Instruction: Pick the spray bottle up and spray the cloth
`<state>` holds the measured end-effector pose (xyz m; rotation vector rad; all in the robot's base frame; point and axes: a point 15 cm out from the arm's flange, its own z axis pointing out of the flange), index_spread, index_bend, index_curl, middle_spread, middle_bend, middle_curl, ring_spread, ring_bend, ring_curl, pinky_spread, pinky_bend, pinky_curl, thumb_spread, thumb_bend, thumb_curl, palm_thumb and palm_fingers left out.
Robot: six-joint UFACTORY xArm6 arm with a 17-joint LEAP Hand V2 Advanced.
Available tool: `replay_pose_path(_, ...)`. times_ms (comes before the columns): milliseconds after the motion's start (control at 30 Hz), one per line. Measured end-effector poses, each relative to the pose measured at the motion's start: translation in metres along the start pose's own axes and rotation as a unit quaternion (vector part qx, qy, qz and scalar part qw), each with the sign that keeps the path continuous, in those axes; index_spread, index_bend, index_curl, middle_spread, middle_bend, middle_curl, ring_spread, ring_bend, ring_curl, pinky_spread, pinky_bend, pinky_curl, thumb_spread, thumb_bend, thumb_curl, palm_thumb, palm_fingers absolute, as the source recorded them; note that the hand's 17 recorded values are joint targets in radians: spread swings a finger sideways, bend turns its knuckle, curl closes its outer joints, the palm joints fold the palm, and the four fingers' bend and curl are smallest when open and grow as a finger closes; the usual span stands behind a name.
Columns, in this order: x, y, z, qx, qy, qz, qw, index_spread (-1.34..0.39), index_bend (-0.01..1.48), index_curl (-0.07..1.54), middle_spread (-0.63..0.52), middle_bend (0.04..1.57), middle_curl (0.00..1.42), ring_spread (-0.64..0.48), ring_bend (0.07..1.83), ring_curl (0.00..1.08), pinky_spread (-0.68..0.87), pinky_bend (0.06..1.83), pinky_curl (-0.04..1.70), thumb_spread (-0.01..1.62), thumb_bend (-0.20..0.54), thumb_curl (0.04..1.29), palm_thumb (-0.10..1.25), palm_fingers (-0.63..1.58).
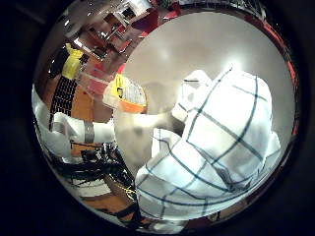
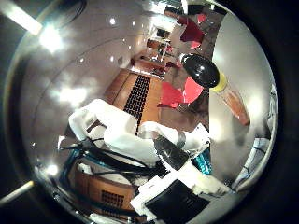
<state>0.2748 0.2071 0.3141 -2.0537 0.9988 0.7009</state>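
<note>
The cloth (image 1: 216, 147), white with dark checks, lies bunched on the white desk (image 1: 197, 49) close under the palm. The hand (image 2: 140, 135) holds nothing, fingers relaxed. Farther off on the desk stands the bottle (image 2: 219, 86), apart from the hand, black head towards the room.

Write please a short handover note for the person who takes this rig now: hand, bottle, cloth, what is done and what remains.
Hand: its white and black fingers show at the views' edges, holding nothing; whether they are curled cannot be told.
Bottle: black head, yellow collar, orange body, on the white table, apart from the hand.
Cloth: white with dark checks, bunched on the table, close under the palm.
Done: nothing; the bottle is not yet picked up.
Left: grasp the bottle, aim it at the cloth, spray.
</note>
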Motion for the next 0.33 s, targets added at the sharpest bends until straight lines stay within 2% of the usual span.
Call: replay_pose_path(333, -0.009, 0.004, -0.018, 0.018, 0.012, 0.003, 1.000, -0.18, 0.16, 0.29, 0.21, 0.20, 0.33, 0.29, 0.33, 0.24, 0.48, 0.37, 0.33, 1.05, -0.025, 0.32, 0.59, 0.11)
